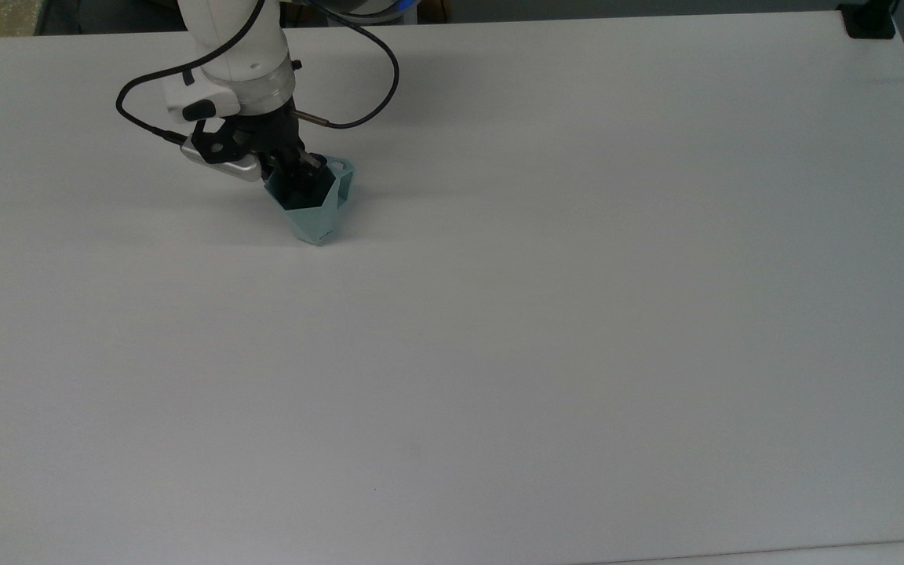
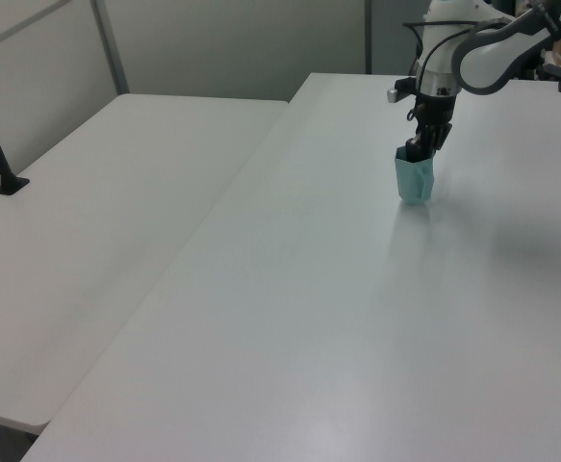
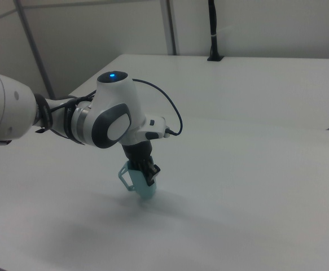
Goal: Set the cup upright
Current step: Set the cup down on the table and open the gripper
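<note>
1. Cup (image 1: 318, 208) stood mouth-up on the table (image 1: 577, 314), toward the top view's far left.
2. Gripper (image 1: 295, 171) pinched its rim wall, one finger inside.
3. Step: placing. Next, probably: spread the fingers, lift straight up without tipping it.

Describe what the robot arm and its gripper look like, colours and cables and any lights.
The arm is glossy white with rounded shells and dark grey joint rings. A blue light glows on its wrist housing. A black cable loops from the wrist. The gripper is black, with a silver bracket beside it.
</note>
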`<move>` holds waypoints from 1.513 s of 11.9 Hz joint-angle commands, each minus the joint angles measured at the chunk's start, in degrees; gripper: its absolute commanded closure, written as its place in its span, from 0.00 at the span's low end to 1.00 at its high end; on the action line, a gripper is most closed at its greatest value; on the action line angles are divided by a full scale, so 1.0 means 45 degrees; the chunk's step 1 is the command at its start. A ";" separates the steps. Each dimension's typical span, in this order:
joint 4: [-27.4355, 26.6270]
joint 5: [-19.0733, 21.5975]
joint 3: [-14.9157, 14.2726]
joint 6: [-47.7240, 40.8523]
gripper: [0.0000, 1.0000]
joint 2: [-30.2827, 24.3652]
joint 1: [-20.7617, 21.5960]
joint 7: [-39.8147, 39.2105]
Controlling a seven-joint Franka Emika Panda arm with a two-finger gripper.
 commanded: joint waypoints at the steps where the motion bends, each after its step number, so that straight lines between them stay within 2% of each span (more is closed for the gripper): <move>1: -0.0182 0.0341 -0.0109 0.0370 1.00 -0.0008 0.0095 -0.0115; 2: -0.0181 0.0341 -0.0109 0.0351 1.00 -0.0008 0.0075 -0.0115; 4: -0.0162 0.0341 -0.0090 0.0214 0.85 0.0012 0.0095 -0.0115; 10: -0.0084 0.0341 -0.0070 0.0058 0.52 -0.0086 0.0114 -0.0115; 11: 0.0090 0.0341 -0.0070 -0.0078 0.35 -0.0144 0.0153 -0.0115; 12: 0.0324 0.0322 -0.0070 -0.0582 0.00 -0.0280 0.0250 -0.0115; 15: 0.1883 0.0341 -0.0051 -0.2903 0.00 -0.0826 0.0270 -0.0251; 18: 0.4339 0.0360 -0.0051 -0.4603 0.00 -0.0887 0.0290 -0.0095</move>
